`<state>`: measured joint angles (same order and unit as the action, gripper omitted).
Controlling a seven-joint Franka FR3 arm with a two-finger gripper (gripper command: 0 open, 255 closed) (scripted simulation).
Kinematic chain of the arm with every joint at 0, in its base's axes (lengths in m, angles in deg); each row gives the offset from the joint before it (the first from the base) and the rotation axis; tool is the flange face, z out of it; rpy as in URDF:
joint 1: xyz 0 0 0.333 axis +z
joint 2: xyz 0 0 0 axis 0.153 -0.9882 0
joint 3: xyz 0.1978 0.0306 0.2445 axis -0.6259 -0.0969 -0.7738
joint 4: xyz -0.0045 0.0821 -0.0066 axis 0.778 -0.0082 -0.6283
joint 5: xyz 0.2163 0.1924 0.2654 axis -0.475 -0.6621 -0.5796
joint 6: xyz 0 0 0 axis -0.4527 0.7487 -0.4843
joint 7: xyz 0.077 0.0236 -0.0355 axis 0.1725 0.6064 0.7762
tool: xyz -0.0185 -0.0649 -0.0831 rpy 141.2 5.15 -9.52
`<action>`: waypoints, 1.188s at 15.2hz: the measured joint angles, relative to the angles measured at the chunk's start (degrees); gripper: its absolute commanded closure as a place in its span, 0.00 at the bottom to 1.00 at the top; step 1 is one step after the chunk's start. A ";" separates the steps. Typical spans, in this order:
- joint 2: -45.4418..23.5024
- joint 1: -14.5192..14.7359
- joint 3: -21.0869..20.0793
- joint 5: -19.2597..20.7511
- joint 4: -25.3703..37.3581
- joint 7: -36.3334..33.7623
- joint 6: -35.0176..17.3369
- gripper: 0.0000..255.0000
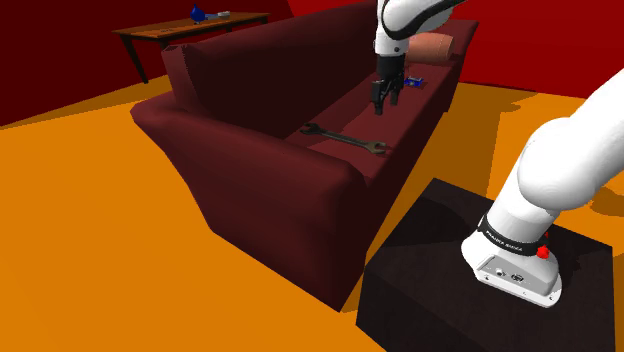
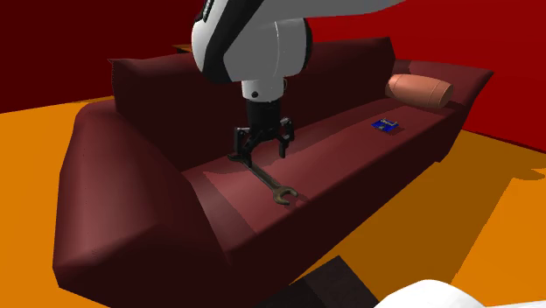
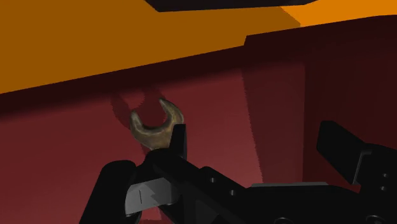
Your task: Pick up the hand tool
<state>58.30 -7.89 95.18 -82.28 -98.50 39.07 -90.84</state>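
On the dark red sofa, near the front edge of the seat, the wrench lies flat. Right above it hangs the black gripper, pointing down. Its two fingers are spread wide and hold nothing. I think they are apart so they can drop on each side of the thin handle and squeeze it. The wrench's open end peeks out past one finger.

Peach cushion and small blue item lie on maroon sofa
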 measured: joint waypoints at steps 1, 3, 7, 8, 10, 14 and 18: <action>-1.87 0.12 0.31 -0.10 0.36 0.72 -1.61 0.00; -6.18 0.26 1.08 -0.54 2.34 2.55 -4.22 0.00; -14.83 0.26 2.31 -1.95 6.42 6.42 -9.29 0.00; -16.86 0.27 2.43 -2.39 7.52 7.22 -10.32 0.00; -21.59 0.07 2.70 -3.53 10.14 9.23 -12.61 0.00; -30.75 -0.73 2.57 -5.92 17.39 12.90 -14.91 0.00; -40.25 -2.12 1.74 -8.15 24.94 16.12 -17.25 0.00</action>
<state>18.05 -10.01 96.92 -90.42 -73.56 55.19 -108.09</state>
